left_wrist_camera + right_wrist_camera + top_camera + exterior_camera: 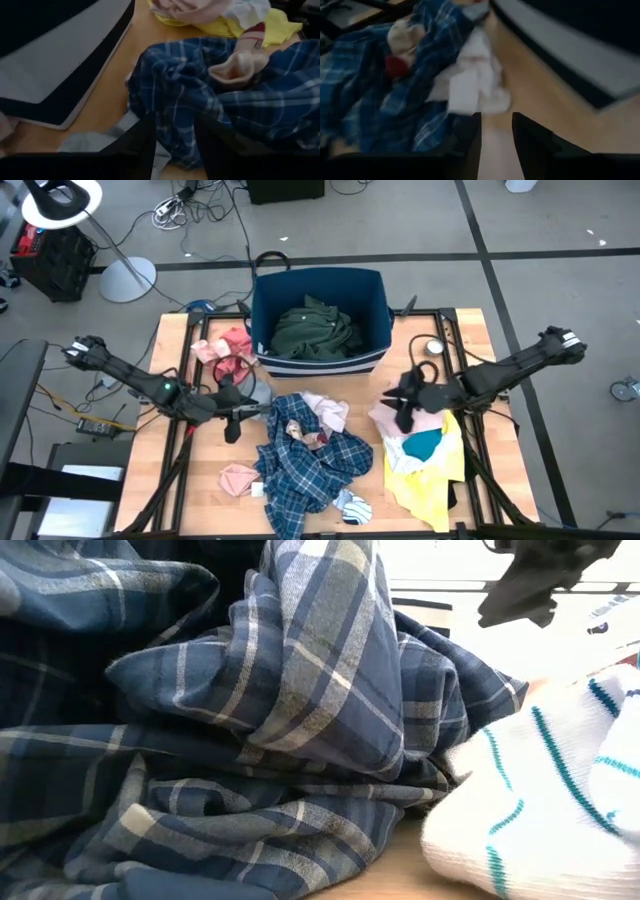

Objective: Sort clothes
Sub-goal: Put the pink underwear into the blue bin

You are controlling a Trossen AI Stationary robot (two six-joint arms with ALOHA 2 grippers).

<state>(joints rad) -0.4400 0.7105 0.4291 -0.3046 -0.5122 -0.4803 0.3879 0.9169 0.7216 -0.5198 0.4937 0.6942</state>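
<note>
My left gripper (233,423) hovers over the table (170,480) at about nine o'clock from the middle, fingers (145,145) parted with nothing between them, just off the near edge of the blue plaid shirt (305,465). My right gripper (405,412) sits at about three o'clock, its two fingers (470,135) also apart with pale pink cloth showing in the gap, empty, above the pale pink piece (395,420) that lies on the yellow shirt (430,480). The plaid shirt is heaped at the table's centre toward six o'clock, with a white piece (470,85) and a cream and maroon scrap (318,438) lying on its upper folds. A striped white sock (352,507) lies at its six o'clock edge; in the low view it sits just beside the plaid. A pink piece (238,478) rests at seven o'clock, and red and pink garments (228,352) at eleven. The dark green shirt (315,330) lies inside the navy bin (262,310) at twelve o'clock. A teal piece (425,445) rests on the yellow shirt.
</note>
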